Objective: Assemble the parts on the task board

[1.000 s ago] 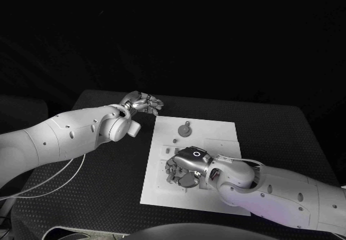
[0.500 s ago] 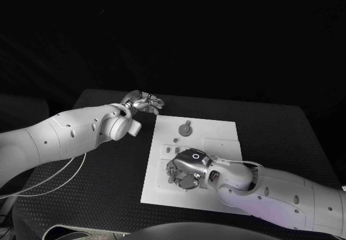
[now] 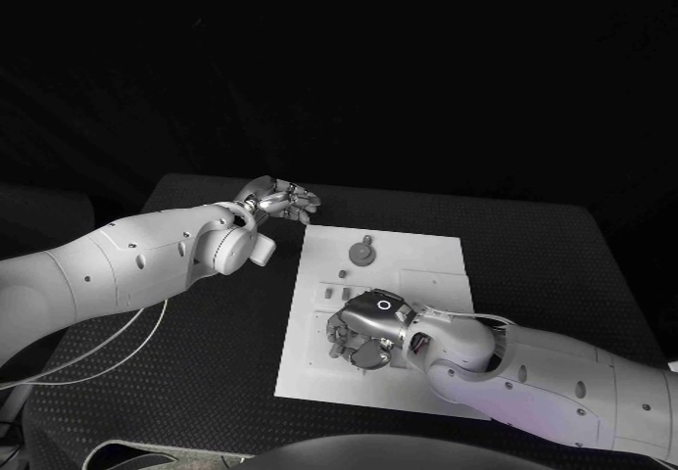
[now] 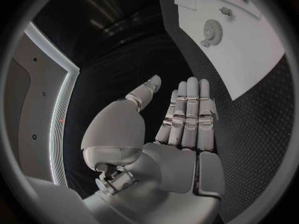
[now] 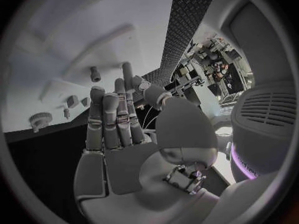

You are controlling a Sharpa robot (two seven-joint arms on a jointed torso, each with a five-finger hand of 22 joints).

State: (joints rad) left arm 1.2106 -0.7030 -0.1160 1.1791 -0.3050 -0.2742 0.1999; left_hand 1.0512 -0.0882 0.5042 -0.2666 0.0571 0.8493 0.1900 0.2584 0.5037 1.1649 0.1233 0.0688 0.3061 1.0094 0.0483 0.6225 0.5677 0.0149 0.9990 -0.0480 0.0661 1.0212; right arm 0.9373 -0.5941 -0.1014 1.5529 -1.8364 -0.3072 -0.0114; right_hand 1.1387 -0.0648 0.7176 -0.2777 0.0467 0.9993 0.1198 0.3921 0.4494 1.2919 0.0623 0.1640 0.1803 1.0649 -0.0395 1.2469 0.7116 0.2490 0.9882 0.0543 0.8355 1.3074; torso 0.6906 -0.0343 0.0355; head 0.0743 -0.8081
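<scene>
White arms and hands unmoved.

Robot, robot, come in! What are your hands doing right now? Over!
Left hand open, off the task board. Right hand open, over the board, holding nothing. Gear part lying untouched. Nothing blocking.

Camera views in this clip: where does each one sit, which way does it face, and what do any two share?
Head view: on the robot's head, looking down at the task board; both arms, left hand, right hand.
Left wrist view: behind the left hand, facing the board's edge and a gear-shaped part.
Right wrist view: behind the right hand, close over the board.
Shared: head and left wrist views both show that gear part.
</scene>
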